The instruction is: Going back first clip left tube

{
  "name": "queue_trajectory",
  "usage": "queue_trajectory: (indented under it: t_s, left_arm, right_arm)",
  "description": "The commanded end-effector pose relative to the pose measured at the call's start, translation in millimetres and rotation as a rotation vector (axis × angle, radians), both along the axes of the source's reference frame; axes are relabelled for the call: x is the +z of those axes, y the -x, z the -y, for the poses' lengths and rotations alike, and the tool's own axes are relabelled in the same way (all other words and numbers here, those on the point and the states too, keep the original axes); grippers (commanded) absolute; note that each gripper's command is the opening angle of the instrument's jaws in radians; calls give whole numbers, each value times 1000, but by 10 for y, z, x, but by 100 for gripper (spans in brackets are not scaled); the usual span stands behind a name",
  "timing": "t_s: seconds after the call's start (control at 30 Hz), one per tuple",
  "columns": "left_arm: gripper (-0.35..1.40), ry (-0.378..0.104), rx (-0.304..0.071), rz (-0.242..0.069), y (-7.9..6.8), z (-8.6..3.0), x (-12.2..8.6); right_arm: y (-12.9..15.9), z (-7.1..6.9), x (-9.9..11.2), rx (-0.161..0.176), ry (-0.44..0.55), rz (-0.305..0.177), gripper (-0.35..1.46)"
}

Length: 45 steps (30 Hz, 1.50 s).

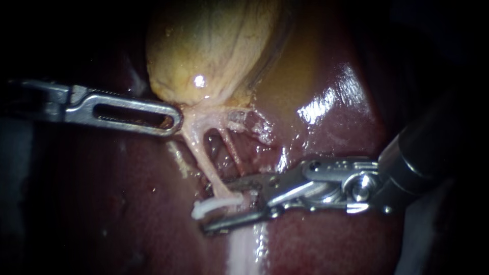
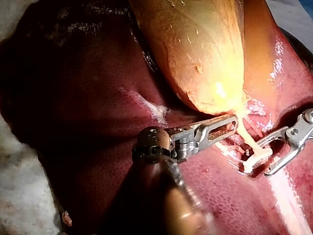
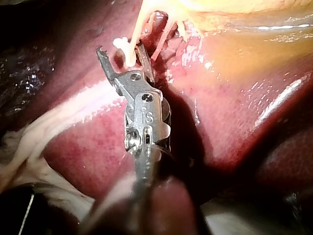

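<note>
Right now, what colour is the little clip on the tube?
White. The clip shows best in the endoscope view.

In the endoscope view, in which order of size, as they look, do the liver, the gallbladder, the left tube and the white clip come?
1. liver, fills most of the view
2. gallbladder
3. left tube, long but thin
4. clip, smallest, though partly hidden

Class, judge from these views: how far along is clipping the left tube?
Done: a white clip sits across the left tube. In hand: the left instrument grips tissue below the gallbladder; the right instrument's end effector stands open around the clip. Remaining: drawing it back clear.
</note>
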State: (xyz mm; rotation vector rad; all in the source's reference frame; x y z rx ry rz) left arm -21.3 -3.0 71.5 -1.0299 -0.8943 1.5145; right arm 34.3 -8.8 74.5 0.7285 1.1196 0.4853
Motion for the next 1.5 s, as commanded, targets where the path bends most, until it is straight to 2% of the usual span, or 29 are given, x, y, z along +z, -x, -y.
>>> queue_trajectory:
  t_s: [0.03,0.17,0.4,0.57,0.67,0.73,0.87,1.2,1.33,1.5]
  left_arm:
    - [-35,0,0,-1,0,0,0]
    - [-35,0,0,-1,0,0,0]
    - [-35,0,0,-1,0,0,0]
    - [-35,0,0,-1,0,0,0]
    - [-35,0,0,-1,0,0,0]
    - [-35,0,-1,-1,0,0,0]
    - [-35,0,-1,-1,1,0,0]
    - [-35,4,-4,-4,8,2,8]
    - [-35,10,-9,-8,18,3,19]
    - [-35,14,-2,-2,38,6,40]
  right_arm:
    - [1,-3,-2,3,5,1,50]
    - [9,-7,-8,6,3,2,50]
    - [34,-13,-22,-7,10,-9,50]
    - [65,-36,-47,-5,52,-14,50]
    - [88,-51,-61,-21,87,-30,50]
    - [102,-60,-70,-19,100,-30,50]
    - [117,-71,-82,-8,126,-23,50]
    - [118,-69,-83,-9,132,-24,50]
    - [118,-69,-83,-9,132,-24,50]
    - [118,-68,-84,-9,132,-24,50]
